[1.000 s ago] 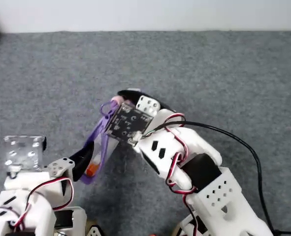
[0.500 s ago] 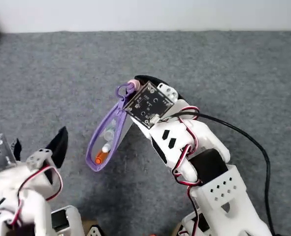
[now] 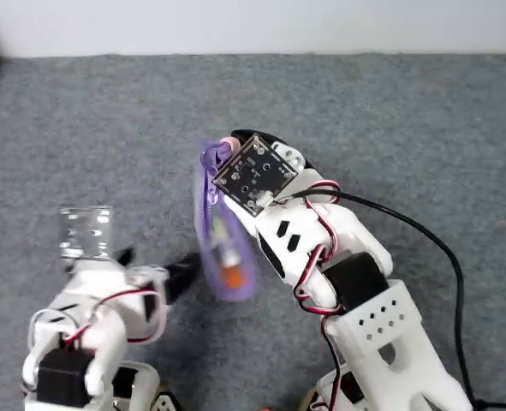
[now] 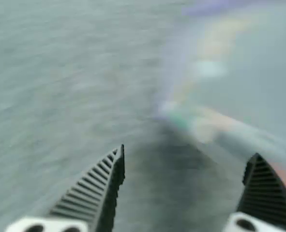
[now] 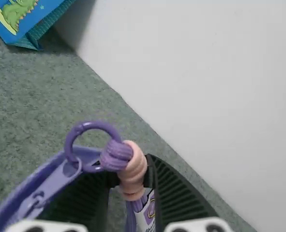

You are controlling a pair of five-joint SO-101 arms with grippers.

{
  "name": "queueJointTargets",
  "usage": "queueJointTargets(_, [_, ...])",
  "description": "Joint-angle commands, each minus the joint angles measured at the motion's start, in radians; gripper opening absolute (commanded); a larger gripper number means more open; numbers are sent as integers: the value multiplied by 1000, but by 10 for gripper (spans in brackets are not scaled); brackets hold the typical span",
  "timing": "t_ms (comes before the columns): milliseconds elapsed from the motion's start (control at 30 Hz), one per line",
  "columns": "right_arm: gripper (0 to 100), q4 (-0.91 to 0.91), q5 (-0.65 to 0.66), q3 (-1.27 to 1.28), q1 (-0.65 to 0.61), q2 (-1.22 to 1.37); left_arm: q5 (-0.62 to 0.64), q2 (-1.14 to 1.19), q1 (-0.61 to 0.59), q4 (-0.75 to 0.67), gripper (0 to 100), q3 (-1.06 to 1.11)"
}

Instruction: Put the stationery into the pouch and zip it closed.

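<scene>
Grey carpet (image 3: 389,111) is running to the far white wall (image 3: 253,26); mid-carpet my right claw (image 3: 235,150) is gripping the purple pouch (image 3: 223,257) by its far end, my left claw (image 4: 188,152) gaping just left of it.

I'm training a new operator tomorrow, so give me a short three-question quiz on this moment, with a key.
1. True or false: the left gripper has its jaws closed on the pouch.
2. Which one holds the pouch at its top end? A) left gripper B) right gripper C) neither
3. What colour is the ring at the pouch's top end?

Key: 1 false, its jaws stand apart with nothing between them; 2 B; 3 purple.
</scene>
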Motion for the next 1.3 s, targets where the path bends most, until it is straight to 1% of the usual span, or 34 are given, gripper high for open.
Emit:
queueJointTargets(0, [8, -33, -11, -15, -70, 5, 101, 3, 196, -94, 368, -1])
queueJointTargets(67, [8, -28, -11, -15, -102, 4, 138, 3, 207, -117, 368, 1])
queueJointTargets(167, [8, 39, -23, -15, -110, -2, 157, 3, 166, -114, 368, 21])
queueJointTargets(233, [8, 102, -89, -31, -108, -4, 155, 3, 120, -114, 368, 45])
queueJointTargets(267, [8, 145, -143, -51, -108, -4, 155, 3, 101, -114, 368, 51])
queueJointTargets(400, [8, 303, -328, -143, -108, 8, 157, 2, 83, -118, 368, 54])
queueJointTargets(467, [8, 367, -371, -163, -97, 4, 157, 2, 83, -120, 368, 54])
queueJointTargets(633, [8, 516, -428, -198, -82, -2, 160, 2, 86, -121, 368, 54])
queueJointTargets(733, [8, 598, -466, -226, -94, 1, 190, 3, 87, -130, 368, 58])
queueJointTargets(867, [8, 642, -471, -221, -108, 2, 192, 3, 87, -161, 368, 87])
queueJointTargets(1000, [8, 590, -465, -207, -102, 25, 184, -5, 80, -152, 368, 84])
queueJointTargets(1100, [8, 570, -460, -204, -102, 56, 161, -5, 71, -95, 368, 35])
queueJointTargets(1200, [8, 544, -400, -201, -102, 74, 149, -5, 15, -37, 369, -50])
queueJointTargets(1267, [8, 515, -359, -201, -96, 81, 100, -5, -38, -5, 369, -96])
